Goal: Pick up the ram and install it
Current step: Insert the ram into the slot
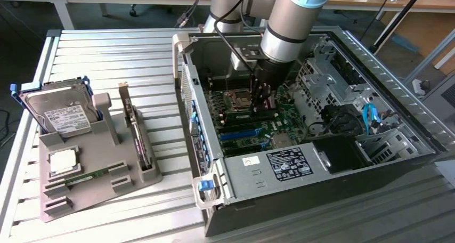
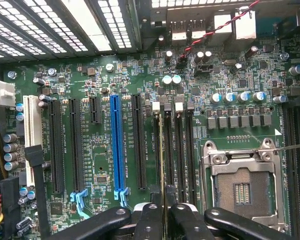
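**Ram [image 2: 162,150] gripped edge-on above the memory slots**

Position of work piece: the ram is held inside the open computer case [image 1: 284,168], over the motherboard [image 2: 105,75]. In the wrist view it appears as a thin edge running lengthwise along the bank of black memory slots [image 2: 179,145], between the blue expansion slot [image 2: 115,145] and the empty processor socket [image 2: 242,187]. Whether its lower edge touches a slot cannot be told.

Gripper [image 2: 163,207]: the jaws are closed almost fully, clamped on the two faces of the ram, with one black finger on each side. In the exterior view the gripper [image 1: 261,102] points down into the case over the board, near the socket.

Other items: a grey parts tray [image 1: 135,173] lies on the slatted metal desk [image 1: 106,56], to the exterior view's left of the case. It carries a hard drive [image 1: 61,115] standing at its far end, a dark expansion card [image 1: 135,131] upright in its slot, a square silver processor chip [image 1: 63,160], and a second green memory stick [image 1: 89,176] lying in its recess.
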`<action>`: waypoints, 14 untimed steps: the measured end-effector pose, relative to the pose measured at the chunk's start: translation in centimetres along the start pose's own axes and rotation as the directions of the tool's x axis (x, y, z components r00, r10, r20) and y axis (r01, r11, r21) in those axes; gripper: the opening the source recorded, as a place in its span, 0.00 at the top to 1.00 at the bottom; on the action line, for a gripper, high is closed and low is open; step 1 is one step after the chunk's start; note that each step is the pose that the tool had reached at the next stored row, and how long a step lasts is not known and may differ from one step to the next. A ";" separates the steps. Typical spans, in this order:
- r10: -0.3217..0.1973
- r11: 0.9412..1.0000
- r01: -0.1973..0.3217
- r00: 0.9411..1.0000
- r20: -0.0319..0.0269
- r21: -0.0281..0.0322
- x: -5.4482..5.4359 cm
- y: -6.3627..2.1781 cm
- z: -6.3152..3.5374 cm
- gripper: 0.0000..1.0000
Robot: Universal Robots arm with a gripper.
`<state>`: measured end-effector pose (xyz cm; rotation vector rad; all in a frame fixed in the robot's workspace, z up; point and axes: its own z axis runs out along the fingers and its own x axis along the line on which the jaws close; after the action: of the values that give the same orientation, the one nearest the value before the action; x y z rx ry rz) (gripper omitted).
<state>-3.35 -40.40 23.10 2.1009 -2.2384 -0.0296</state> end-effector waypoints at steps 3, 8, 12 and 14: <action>0.000 1.000 0.000 1.000 0.000 0.000 0.0 0.00 -0.02 0.87; -0.001 1.000 0.001 1.000 -0.001 0.000 0.0 0.00 0.00 0.87; -0.001 1.000 0.001 1.000 0.000 0.000 0.0 -0.03 0.01 0.87; -0.006 1.000 0.006 1.000 -0.001 0.000 0.0 -0.04 0.02 0.87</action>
<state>-3.31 -40.41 23.08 2.1074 -2.2318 -0.0292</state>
